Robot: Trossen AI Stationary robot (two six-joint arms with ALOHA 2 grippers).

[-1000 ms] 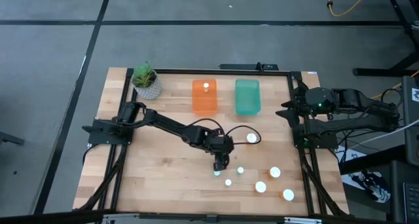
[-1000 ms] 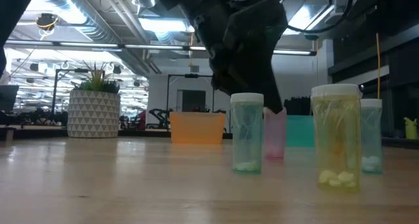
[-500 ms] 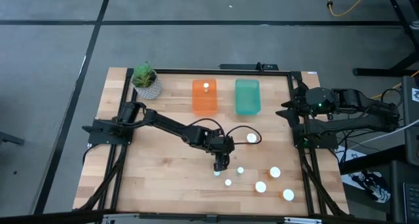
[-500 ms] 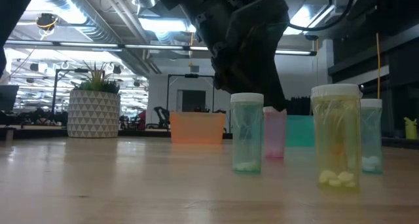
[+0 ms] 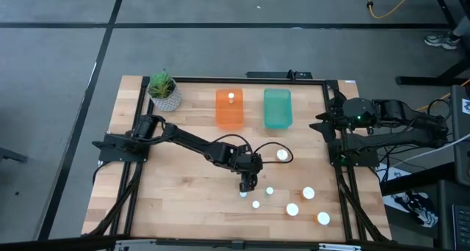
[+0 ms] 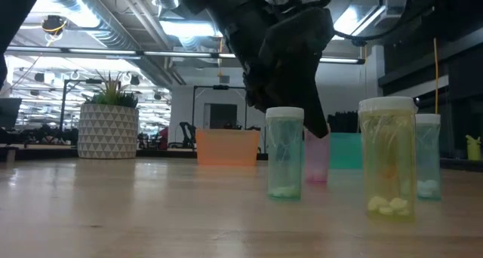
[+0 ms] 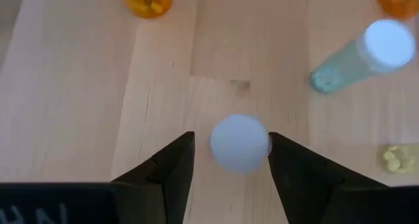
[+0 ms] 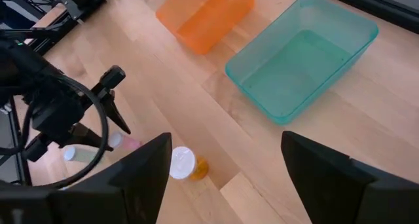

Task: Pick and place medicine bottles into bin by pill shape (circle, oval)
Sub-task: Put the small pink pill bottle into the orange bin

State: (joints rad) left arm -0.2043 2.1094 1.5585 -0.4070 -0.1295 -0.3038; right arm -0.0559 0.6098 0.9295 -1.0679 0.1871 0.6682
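Note:
My left gripper [image 5: 247, 183] is open and points down over a small bottle with a white cap [image 7: 239, 143] that stands on the table. Its two fingers stand on either side of the cap, one close beside it, the other with a gap. In the low view this bottle [image 6: 318, 158] looks pink and the gripper [image 6: 313, 130] comes down around its top. Several more white-capped bottles [image 5: 292, 209] stand toward the near right. One bottle [image 5: 230, 97] lies in the orange bin [image 5: 229, 117]. My right gripper [image 8: 226, 142] is open and empty at the table's right edge.
A teal bin [image 5: 277, 108] stands beside the orange bin at the far side. A potted plant [image 5: 163, 90] is at the far left corner. A teal-sided bottle [image 6: 285, 152] and a yellowish one [image 6: 387, 156] stand near the low camera. Bare wood lies at the near left.

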